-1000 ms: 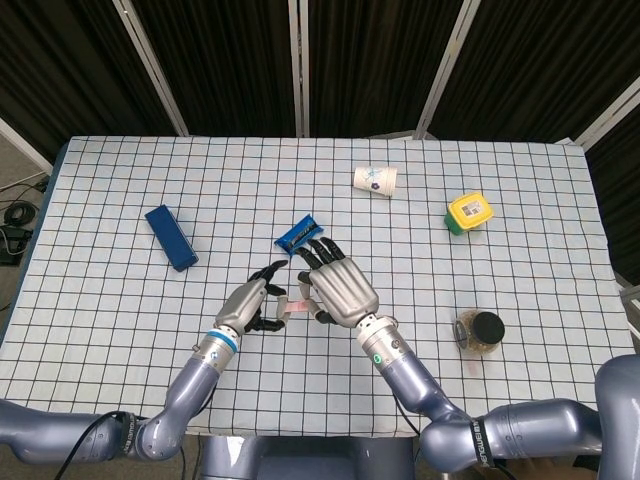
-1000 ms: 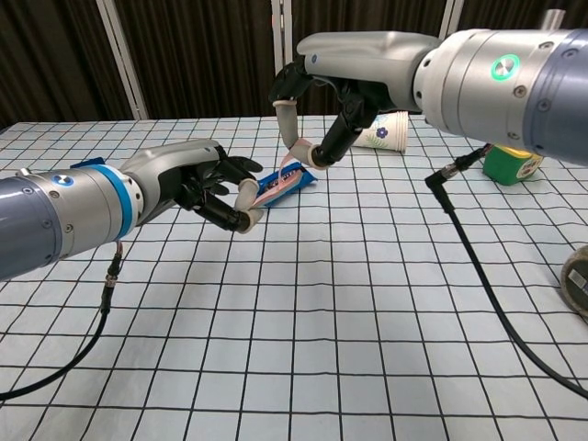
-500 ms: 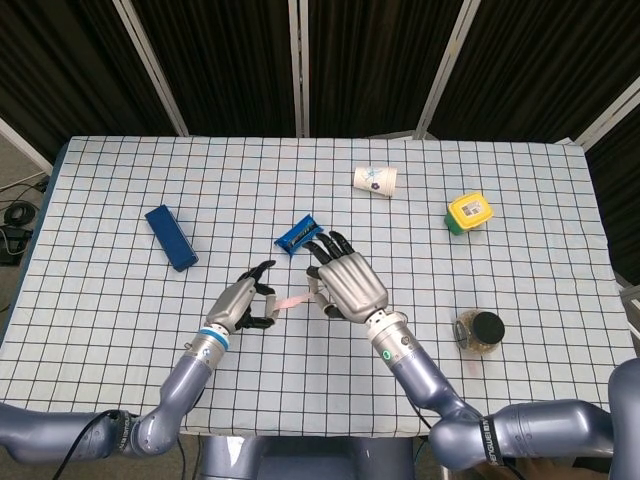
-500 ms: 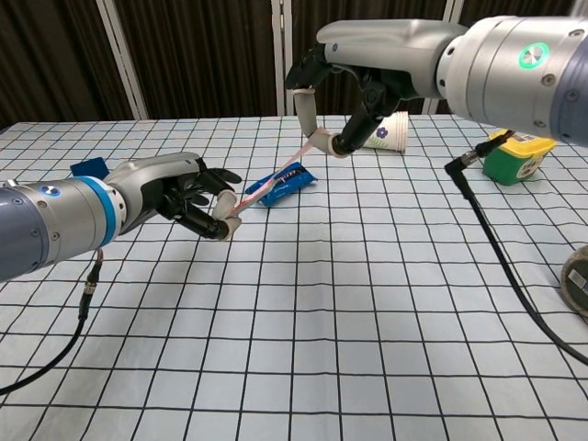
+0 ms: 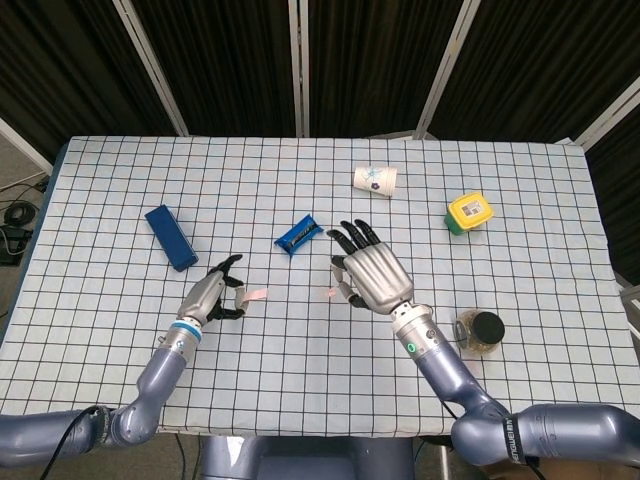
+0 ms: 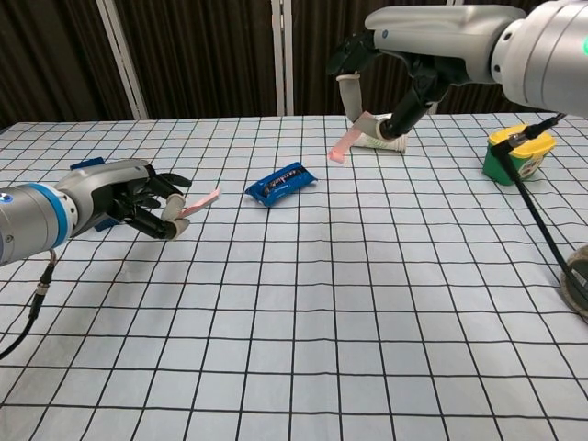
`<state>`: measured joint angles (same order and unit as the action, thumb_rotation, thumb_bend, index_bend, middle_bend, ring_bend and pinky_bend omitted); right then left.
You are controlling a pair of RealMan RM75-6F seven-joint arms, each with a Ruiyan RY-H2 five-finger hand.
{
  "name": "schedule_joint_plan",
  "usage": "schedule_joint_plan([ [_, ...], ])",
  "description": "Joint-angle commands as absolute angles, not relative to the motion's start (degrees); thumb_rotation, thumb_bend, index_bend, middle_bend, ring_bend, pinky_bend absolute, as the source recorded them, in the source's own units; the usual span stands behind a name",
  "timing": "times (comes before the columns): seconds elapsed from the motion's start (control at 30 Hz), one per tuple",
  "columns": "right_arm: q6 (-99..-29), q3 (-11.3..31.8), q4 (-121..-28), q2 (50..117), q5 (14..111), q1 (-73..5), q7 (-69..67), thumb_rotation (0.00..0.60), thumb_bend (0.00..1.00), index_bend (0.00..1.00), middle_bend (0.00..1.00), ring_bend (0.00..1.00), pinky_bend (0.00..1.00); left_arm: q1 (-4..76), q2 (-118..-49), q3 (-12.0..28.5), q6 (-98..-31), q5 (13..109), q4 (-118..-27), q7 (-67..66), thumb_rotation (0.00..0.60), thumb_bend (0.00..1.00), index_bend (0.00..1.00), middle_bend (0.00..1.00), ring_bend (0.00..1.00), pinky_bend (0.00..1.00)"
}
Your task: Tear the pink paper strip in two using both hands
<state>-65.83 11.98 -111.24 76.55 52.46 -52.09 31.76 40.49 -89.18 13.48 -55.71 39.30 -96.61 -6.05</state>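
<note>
The pink paper strip is in two pieces, well apart above the tabletop (image 5: pixel 120 180). The left hand (image 6: pixel 138 197) pinches one piece (image 6: pixel 200 202); the right hand (image 6: pixel 390 87) pinches the other piece (image 6: pixel 342 147), near a blue wrapper (image 6: pixel 280 184).

The left hand (image 6: pixel 138 197) is hovering low over the table (image 5: pixel 120 330), its forearm reaching in from the near left edge, dark fingers curled and pinching one pink paper piece (image 6: pixel 200 202) against the thumb. The right hand (image 5: pixel 372 276) is hanging higher, well apart from the left, back turned upward, fingers partly spread while thumb and a finger are gripping the other pink piece (image 6: pixel 342 147). Both silver arms are extending forward.
</note>
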Motion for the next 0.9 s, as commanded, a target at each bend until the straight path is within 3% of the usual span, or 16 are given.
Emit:
schedule_joint_plan([
  [0.03, -65.5, 11.2, -110.7, 76.1, 53.3, -51.5, 31.5, 0.600, 0.38, 0.76, 0.13, 0.00, 0.00, 39.8, -88.2, 13.4, -55.7, 40.4, -96.3, -5.4, 0.600, 0.53, 0.78, 0.00, 0.00, 0.00],
  [0.07, -65.4, 10.8, -110.5, 76.0, 53.5, -51.3, 31.4, 0.600, 0.38, 0.74, 0.12, 0.00, 0.00, 39.6, -87.9, 13.3, -56.0, 40.9, -96.1, -5.3, 0.600, 0.49, 0.71, 0.00, 0.00, 0.00],
  [0.1, -65.0, 10.2, -110.0, 75.8, 53.9, -50.9, 31.1, 0.600, 0.37, 0.64, 0.11, 0.00, 0.00, 39.2, -87.3, 13.1, -56.3, 41.6, -96.0, -5.2, 0.600, 0.42, 0.61, 0.00, 0.00, 0.00],
  [0.13, -64.9, 9.8, -109.7, 75.8, 54.2, -50.7, 30.9, 0.600, 0.36, 0.61, 0.11, 0.00, 0.00, 39.0, -87.0, 13.0, -56.3, 42.0, -96.0, -5.1, 0.600, 0.26, 0.38, 0.00, 0.00, 0.00],
  [0.17, -64.7, 9.3, -109.0, 75.8, 54.9, -50.3, 30.6, 0.600, 0.26, 0.41, 0.08, 0.00, 0.00, 38.7, -86.3, 12.9, -55.9, 42.4, -96.2, -4.6, 0.600, 0.11, 0.17, 0.00, 0.00, 0.00],
  [0.2, -64.3, 8.8, -108.5, 75.7, 55.4, -50.1, 30.4, 0.600, 0.14, 0.20, 0.04, 0.00, 0.00, 38.5, -85.6, 12.8, -55.1, 42.7, -96.5, -4.2, 0.600, 0.03, 0.06, 0.00, 0.00, 0.00],
  [0.23, -63.8, 8.4, -108.4, 75.3, 55.4, -50.0, 30.5, 0.600, 0.07, 0.10, 0.02, 0.00, 0.00, 38.5, -84.7, 12.5, -53.9, 42.9, -96.9, -4.0, 0.600, 0.00, 0.00, 0.00, 0.00, 0.00],
  [0.27, -63.5, 8.2, -108.5, 75.0, 55.2, -49.9, 30.8, 0.600, 0.01, 0.01, 0.00, 0.00, 0.00, 38.5, -83.8, 12.4, -52.9, 43.1, -97.2, -3.9, 0.600, 0.00, 0.00, 0.00, 0.00, 0.00],
  [0.3, -63.3, 8.1, -108.7, 74.5, 55.1, -49.8, 31.0, 0.600, 0.00, 0.00, 0.00, 0.00, 0.00, 38.4, -82.9, 12.5, -52.6, 44.0, -97.4, -3.6, 0.600, 0.00, 0.00, 0.00, 0.00, 0.00],
  [0.67, -69.7, 5.5, -111.8, 67.6, 66.2, -43.2, 26.9, 0.600, 0.00, 0.00, 0.00, 0.00, 0.00, 34.2, -76.6, 13.3, -58.2, 52.2, -101.2, 0.0, 0.600, 0.00, 0.00, 0.00, 0.00, 0.00],
  [0.9, -77.7, 1.5, -105.8, 60.0, 78.2, -33.8, 14.1, 0.600, 0.00, 0.00, 0.00, 0.00, 0.00, 27.8, -67.5, 12.3, -66.5, 59.6, -102.6, 1.7, 0.600, 0.00, 0.00, 0.00, 0.00, 0.00],
])
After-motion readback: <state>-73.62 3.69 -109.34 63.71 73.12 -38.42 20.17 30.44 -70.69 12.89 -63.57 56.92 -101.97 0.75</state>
